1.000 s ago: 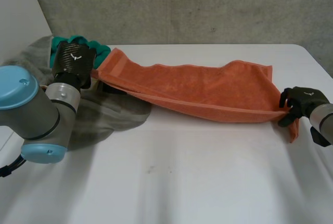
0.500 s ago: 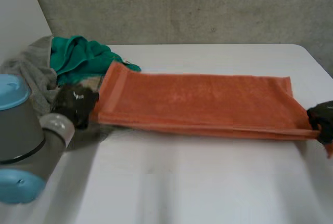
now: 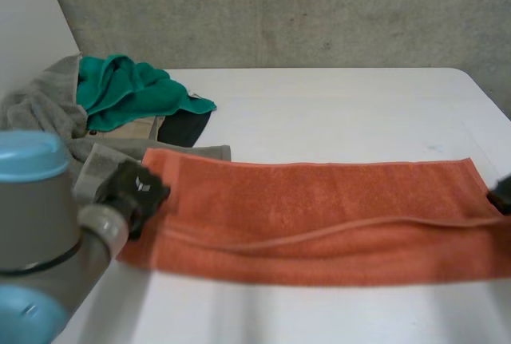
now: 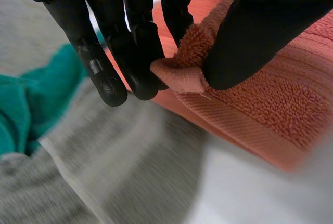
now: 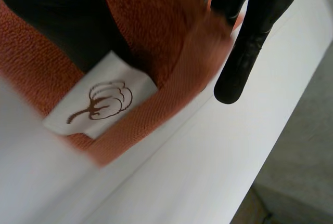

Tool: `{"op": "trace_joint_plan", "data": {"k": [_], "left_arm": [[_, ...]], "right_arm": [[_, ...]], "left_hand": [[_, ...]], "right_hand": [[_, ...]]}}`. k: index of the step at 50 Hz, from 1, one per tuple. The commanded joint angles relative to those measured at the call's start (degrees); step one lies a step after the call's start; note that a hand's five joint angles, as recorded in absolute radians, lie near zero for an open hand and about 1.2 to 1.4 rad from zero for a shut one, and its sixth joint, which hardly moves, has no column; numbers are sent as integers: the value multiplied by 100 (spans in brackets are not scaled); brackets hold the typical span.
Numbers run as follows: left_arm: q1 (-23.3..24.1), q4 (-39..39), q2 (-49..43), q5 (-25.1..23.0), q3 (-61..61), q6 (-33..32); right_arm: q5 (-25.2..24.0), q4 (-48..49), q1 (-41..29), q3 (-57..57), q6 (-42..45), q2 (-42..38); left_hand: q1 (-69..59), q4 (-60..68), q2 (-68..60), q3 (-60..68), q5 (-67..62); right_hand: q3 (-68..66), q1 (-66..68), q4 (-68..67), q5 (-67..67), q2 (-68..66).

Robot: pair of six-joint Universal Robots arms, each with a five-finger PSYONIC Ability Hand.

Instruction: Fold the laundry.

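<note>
Orange terry towel [image 3: 319, 216]: is stretched as a long strip between the two hands, its held ends raised off the white table [image 3: 335, 112], running from 9 o'clock to 3 o'clock, with a raised crease along its length.
Left hand [image 3: 136, 192]: at the towel's 9 o'clock end. In the left wrist view its fingers [image 4: 130, 31] and thumb pinch a bunched corner of the towel [image 4: 276, 104].
Right hand [image 3: 501, 194]: at the towel's 3 o'clock end. In the right wrist view the thumb [image 5: 57, 21] and fingers clamp the hemmed edge [image 5: 177, 94], just beside a white sewn-in label with a brown print [image 5: 101, 102].
Laundry pile: at the table's 10 o'clock, a crumpled teal cloth [image 3: 128, 92] on a grey garment [image 3: 40, 112], with a black piece of fabric [image 3: 185, 127] at the teal cloth's 4 o'clock.
Grey garment: touches the towel near the left hand.
</note>
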State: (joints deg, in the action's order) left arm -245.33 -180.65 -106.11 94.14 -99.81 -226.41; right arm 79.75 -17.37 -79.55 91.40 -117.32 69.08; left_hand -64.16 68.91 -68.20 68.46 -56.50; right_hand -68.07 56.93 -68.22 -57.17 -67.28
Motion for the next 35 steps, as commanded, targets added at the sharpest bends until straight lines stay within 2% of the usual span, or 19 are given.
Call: {"op": "trace_joint_plan", "data": {"k": [1, 13, 23, 24, 25, 26, 27, 29, 33, 35], "left_arm": [[65, -884, -1007, 482, 1138, 387], [109, -1201, -2466, 632, 2685, 335], [117, -1315, -2924, 737, 3284, 203], [126, -1341, -2924, 702, 3284, 212], [178, -1446, -2924, 641, 3275, 194], [196, -1508, -2924, 614, 3275, 194], [214, -1578, -2898, 579, 3266, 203], [267, -1762, -2846, 500, 3240, 229], [363, -1991, -2627, 491, 3082, 238], [346, -2018, -2468, 491, 2950, 247]], "right_arm": [[251, 777, -657, -991, -564, -921], [892, 1911, -1158, -2292, -476, -2240], [954, 2255, -1203, -2786, -476, -2725], [1006, 2307, -1212, -2794, -476, -2777], [1051, 2325, -1229, -2786, -485, -2786], [1077, 2326, -1247, -2786, -485, -2795], [1121, 2334, -1264, -2786, -494, -2795], [1218, 2317, -1308, -2786, -590, -2708], [1236, 2299, -1335, -2602, -801, -2260], [1175, 2299, -1274, -2374, -1185, -1892]], "left_hand": [[-1584, 1109, -1180, 1154, -1350], [-1584, 1109, -1180, 1154, -1350], [-1584, 1109, -1180, 1154, -1350], [-4, -471, 399, -425, 230], [5416, -5891, 5820, -5846, 5650], [4468, -4944, 4872, -4898, 4702], [4053, -4528, 4457, -4483, 4287], [5416, -5891, 5820, -5846, 5650], [5416, -5891, 5820, -5846, 5650], [5416, -5891, 5820, -5846, 5650]], "right_hand": [[-1193, 2307, -1178, -1283, -1272], [-1193, 2307, -1178, -1283, -1272], [-1193, 2307, -1178, -1283, -1272], [3997, -2883, 4012, 3907, 3918], [5807, -4693, 5822, 5717, 5728], [5807, -4693, 5822, 5717, 5728], [5807, -4693, 5822, 5717, 5728], [5807, -4693, 5822, 5717, 5728], [5807, -4693, 5822, 5717, 5728], [5807, -4693, 5822, 5717, 5728]]}}
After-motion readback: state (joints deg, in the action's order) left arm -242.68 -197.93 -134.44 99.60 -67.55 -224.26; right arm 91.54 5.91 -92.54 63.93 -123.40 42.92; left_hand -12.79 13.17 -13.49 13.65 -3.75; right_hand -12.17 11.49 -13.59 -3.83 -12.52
